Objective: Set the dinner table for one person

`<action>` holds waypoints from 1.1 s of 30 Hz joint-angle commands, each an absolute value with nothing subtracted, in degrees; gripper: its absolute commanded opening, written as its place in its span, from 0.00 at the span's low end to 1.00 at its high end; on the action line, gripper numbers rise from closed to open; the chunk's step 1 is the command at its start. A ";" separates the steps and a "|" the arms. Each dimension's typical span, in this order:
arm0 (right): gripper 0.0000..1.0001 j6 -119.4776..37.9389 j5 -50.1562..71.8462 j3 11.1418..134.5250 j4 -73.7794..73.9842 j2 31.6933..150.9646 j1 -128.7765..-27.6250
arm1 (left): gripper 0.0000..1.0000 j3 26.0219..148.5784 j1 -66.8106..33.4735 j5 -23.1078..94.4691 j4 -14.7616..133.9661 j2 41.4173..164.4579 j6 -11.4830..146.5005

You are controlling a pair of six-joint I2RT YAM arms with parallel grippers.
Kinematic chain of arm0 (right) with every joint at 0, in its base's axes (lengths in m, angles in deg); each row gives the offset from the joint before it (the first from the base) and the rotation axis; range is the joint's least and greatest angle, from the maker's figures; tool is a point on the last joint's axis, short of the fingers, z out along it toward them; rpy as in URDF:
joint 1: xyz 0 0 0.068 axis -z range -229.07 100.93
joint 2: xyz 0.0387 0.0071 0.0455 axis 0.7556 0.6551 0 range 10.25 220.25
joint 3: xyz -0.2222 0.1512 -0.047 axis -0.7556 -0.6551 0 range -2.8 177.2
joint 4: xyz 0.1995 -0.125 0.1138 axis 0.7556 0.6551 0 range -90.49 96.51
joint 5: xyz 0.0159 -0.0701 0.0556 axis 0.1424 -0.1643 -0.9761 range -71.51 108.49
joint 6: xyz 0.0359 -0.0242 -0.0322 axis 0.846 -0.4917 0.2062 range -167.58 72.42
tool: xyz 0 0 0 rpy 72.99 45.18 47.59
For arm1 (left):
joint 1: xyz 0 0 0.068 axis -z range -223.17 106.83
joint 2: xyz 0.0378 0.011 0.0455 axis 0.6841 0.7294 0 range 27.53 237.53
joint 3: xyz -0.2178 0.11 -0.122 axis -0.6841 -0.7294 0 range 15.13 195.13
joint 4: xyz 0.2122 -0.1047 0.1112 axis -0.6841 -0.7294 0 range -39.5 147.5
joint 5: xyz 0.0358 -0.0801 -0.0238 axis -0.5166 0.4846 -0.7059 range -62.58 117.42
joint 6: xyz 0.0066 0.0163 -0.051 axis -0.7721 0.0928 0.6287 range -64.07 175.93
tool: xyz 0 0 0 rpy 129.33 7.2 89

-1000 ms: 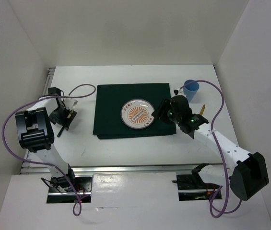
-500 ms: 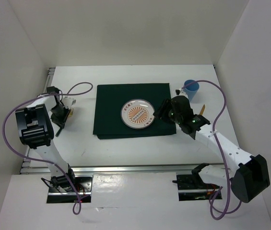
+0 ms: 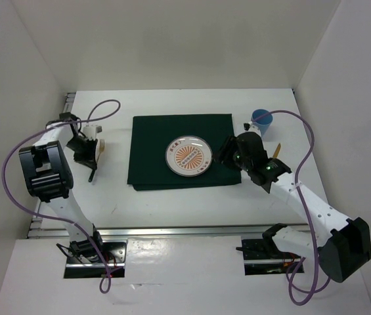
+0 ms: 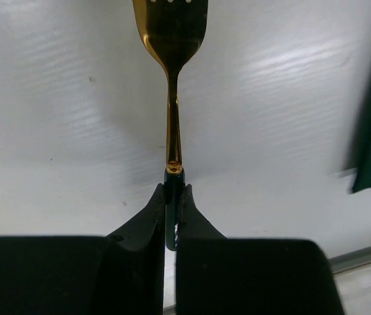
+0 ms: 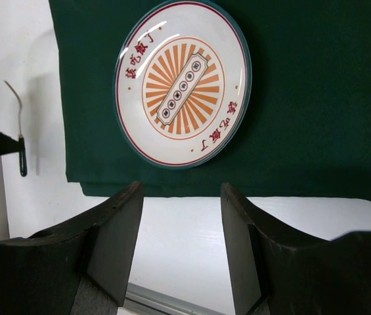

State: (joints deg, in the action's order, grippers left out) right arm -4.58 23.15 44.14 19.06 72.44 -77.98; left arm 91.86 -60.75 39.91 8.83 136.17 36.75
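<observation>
While the left fingers pinch the fork by its dark handle (right fingers spread, empty), lift it level and lay it picture-left of the plate.

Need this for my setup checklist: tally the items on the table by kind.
Green cloth: 1
Plate: 1
Blue cup: 1
Fork: 1
Gold utensil, kind unclear: 1
Total: 5
</observation>
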 commanded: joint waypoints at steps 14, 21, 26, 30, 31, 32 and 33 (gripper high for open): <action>0.58 -4.25 31.85 48.97 32.00 73.08 -78.43 | 0.00 112.34 -40.83 42.72 2.39 133.52 71.82; 0.58 -0.83 32.90 45.46 34.75 68.00 -77.90 | 0.00 111.81 -25.51 27.01 3.01 139.58 82.55; 0.58 -0.30 33.43 44.13 35.37 65.44 -77.37 | 0.00 113.74 -24.18 23.55 2.74 144.60 85.28; 0.58 -0.30 33.43 44.13 36.42 65.97 -77.37 | 0.00 114.36 -22.43 21.10 2.22 146.54 86.15; 0.60 -0.30 33.43 44.13 36.42 65.97 -77.37 | 0.00 113.84 -21.90 21.09 2.22 147.06 86.16; 0.60 -0.30 33.43 43.52 35.90 65.97 -77.37 | 0.00 113.83 -21.90 21.09 2.22 147.93 86.16; 0.60 -0.30 33.43 43.52 35.28 65.97 -77.37 | 0.00 113.83 -21.90 21.09 2.22 147.94 86.77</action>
State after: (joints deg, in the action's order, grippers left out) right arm -0.91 31.68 44.31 35.17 66.15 -77.67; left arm 111.90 -22.74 23.54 3.39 147.47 84.07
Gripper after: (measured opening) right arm 0.595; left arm 0.032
